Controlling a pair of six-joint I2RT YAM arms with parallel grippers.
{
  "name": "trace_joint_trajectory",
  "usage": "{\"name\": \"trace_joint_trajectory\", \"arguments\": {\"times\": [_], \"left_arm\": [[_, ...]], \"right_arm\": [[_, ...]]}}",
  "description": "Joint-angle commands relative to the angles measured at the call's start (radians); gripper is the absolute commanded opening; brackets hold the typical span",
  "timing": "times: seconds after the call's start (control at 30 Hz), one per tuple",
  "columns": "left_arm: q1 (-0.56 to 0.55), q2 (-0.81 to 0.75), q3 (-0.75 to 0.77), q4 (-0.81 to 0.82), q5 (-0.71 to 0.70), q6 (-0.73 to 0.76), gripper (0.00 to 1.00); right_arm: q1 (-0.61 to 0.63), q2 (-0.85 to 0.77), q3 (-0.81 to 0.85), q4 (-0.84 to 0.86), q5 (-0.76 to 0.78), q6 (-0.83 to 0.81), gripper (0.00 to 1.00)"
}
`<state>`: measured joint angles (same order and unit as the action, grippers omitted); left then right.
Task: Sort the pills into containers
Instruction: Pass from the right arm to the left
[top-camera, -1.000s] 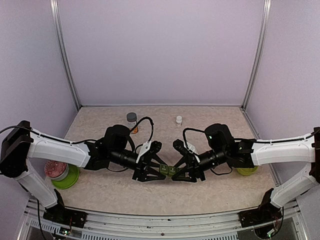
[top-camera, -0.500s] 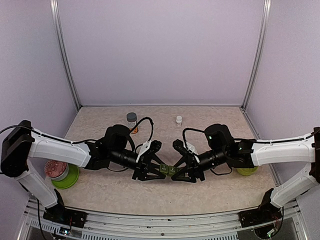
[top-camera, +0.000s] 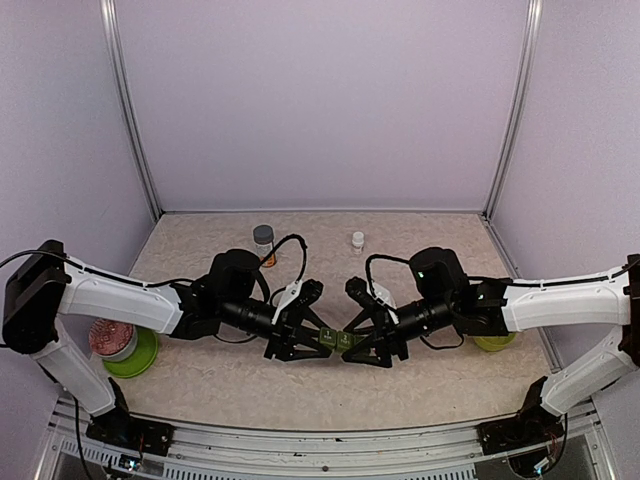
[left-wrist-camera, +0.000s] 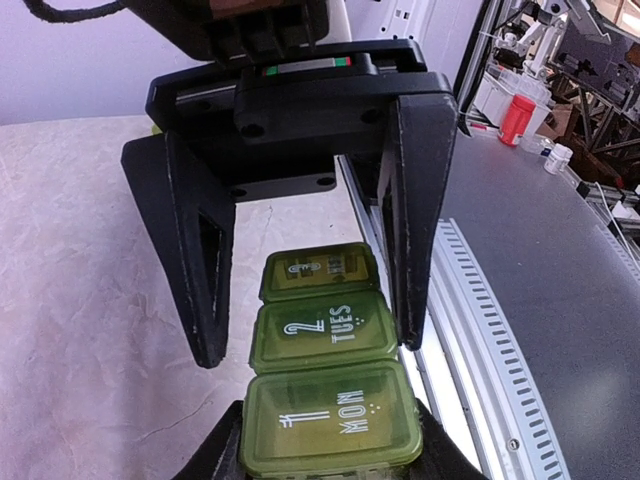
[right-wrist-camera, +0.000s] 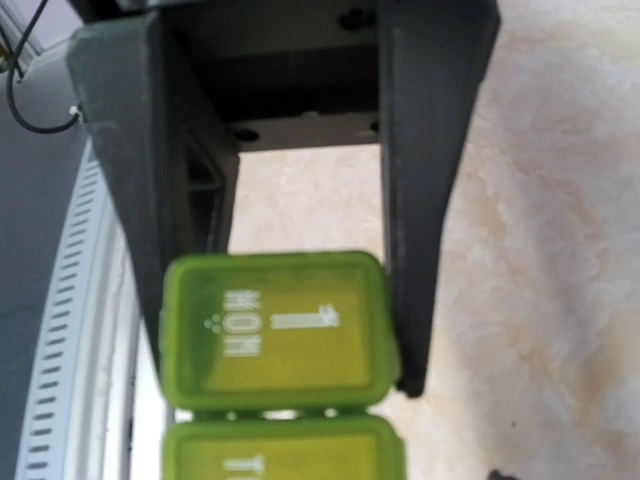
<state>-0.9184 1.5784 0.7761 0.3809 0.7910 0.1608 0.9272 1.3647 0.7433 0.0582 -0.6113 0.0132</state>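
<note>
The containers are a small olive-green pill box (top-camera: 336, 341), a strip of lidded compartments marked MON, TUES and a third, with all lids down (left-wrist-camera: 325, 330). It lies between the two arms near the table's front. My left gripper (top-camera: 322, 340) is shut on the TUES part, and both its fingers press that compartment's sides in the left wrist view. My right gripper (top-camera: 350, 343) straddles the MON end and is open: one finger touches the box, the other stands apart. No pills are in view.
A lime-green bowl (top-camera: 140, 358) holding a jar (top-camera: 112, 340) sits at the left, and another lime bowl (top-camera: 493, 343) at the right behind the right arm. A grey-capped bottle (top-camera: 263, 238) and a small white bottle (top-camera: 357, 240) stand at the back. The table's front rail (left-wrist-camera: 480, 300) runs close by.
My right gripper's fingers have spread apart around the pill box. The left gripper has closed a little on the TUES part. Neither arm nor the box has shifted.
</note>
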Motion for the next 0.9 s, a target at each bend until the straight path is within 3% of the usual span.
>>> {"name": "trace_joint_trajectory", "arguments": {"times": [0.0, 0.2, 0.57, 0.7, 0.87], "left_arm": [[0.01, 0.001, 0.02, 0.028, 0.022, -0.008, 0.33], [0.015, -0.003, 0.016, 0.025, 0.021, -0.007, 0.33], [0.02, -0.004, 0.016, 0.031, 0.026, -0.016, 0.33], [0.024, -0.003, 0.014, 0.041, 0.031, -0.024, 0.33], [0.027, 0.001, 0.014, 0.047, 0.033, -0.033, 0.33]], "right_arm": [[0.001, -0.026, 0.0, 0.008, 0.031, -0.013, 0.72], [-0.003, -0.056, -0.016, -0.009, 0.06, -0.021, 0.84], [-0.004, -0.01, -0.011, 0.007, 0.045, -0.021, 0.86], [-0.005, 0.015, 0.0, 0.024, 0.022, -0.015, 0.8], [-0.004, 0.023, 0.007, 0.035, 0.016, -0.014, 0.64]]}}
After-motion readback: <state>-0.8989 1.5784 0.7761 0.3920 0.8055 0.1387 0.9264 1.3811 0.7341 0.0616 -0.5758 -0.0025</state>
